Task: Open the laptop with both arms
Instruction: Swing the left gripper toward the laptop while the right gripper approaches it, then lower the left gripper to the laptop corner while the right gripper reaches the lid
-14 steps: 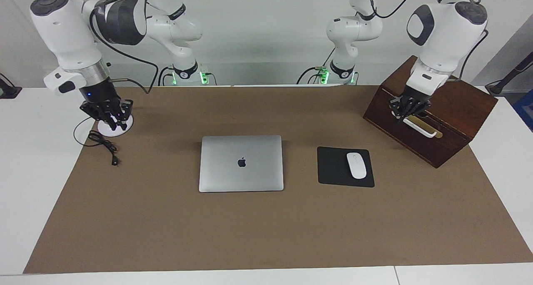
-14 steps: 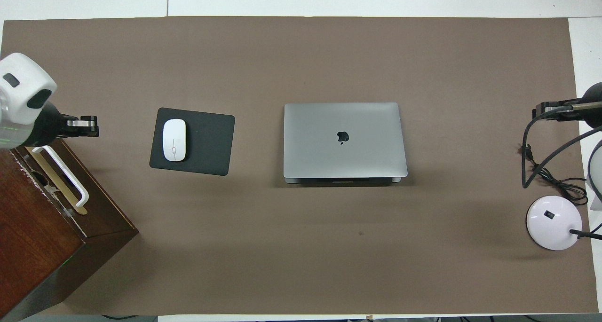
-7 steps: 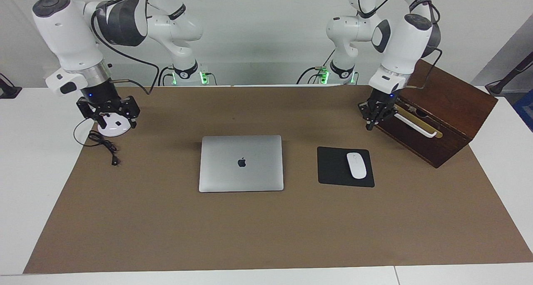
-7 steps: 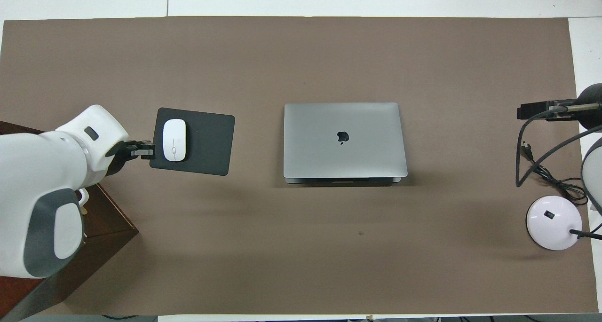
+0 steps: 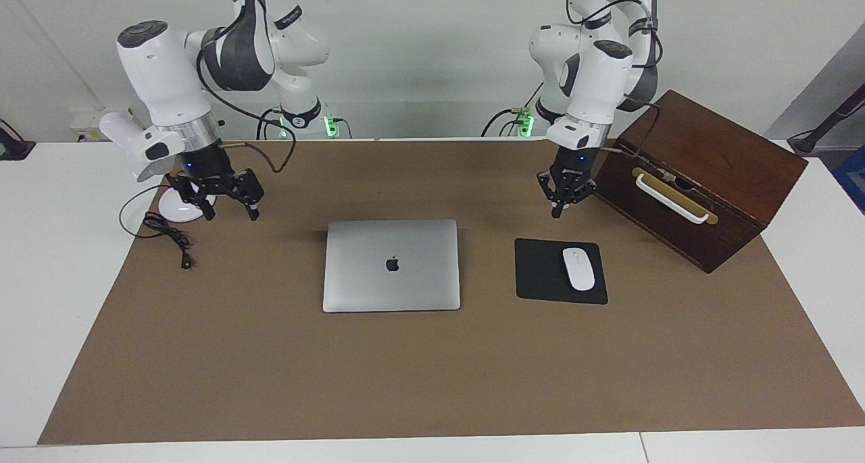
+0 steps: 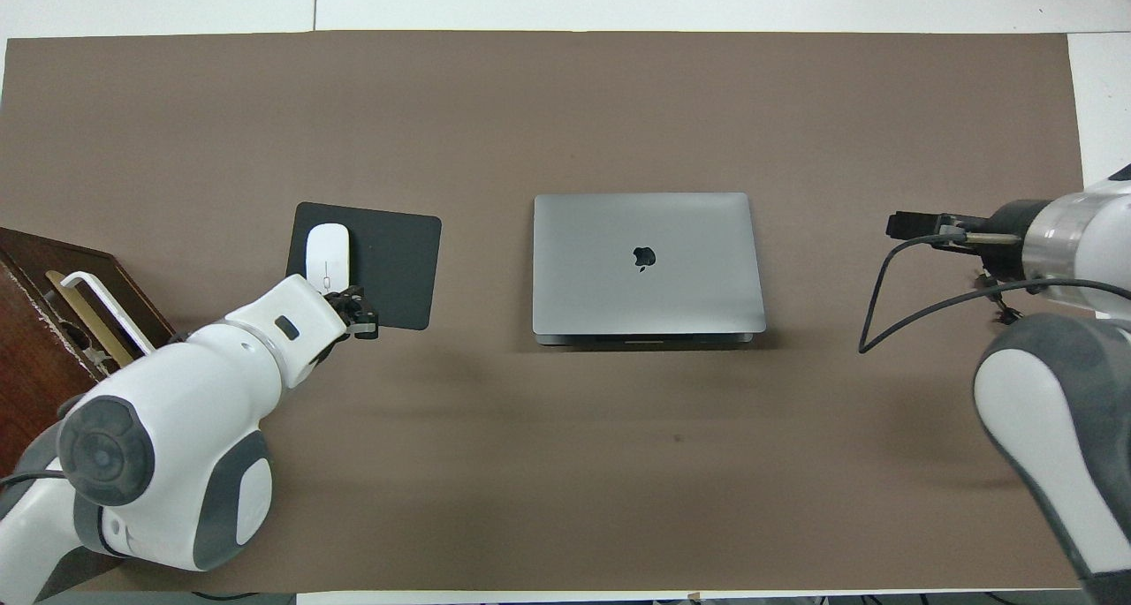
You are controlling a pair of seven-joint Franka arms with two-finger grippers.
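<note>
The laptop [image 5: 391, 265] lies shut and flat in the middle of the brown mat on the worktop [image 5: 40, 247], logo up, with the black mouse pad [image 5: 544, 274] and white mouse [image 5: 578, 268] beside it toward the left arm's end. In the overhead view the lid's opening edge faces six o'clock, toward the robots, where a thin notch shows under the rim. The left gripper [image 5: 565, 203] hangs in the air over the mat, its fingers together, near the robots' edge of the mouse pad and close to the wooden box [image 5: 703, 179]. The right gripper [image 5: 228, 206] is up over the mat toward the right arm's end, by the lamp base [image 5: 182, 209], its fingers spread apart and empty. The laptop looks stiff, smooth metal, fairly light and likely to slide on the mat, so one arm should probably press the base down while the other lifts the lid at its six o'clock edge, gently, since hinge and screen are fragile.
</note>
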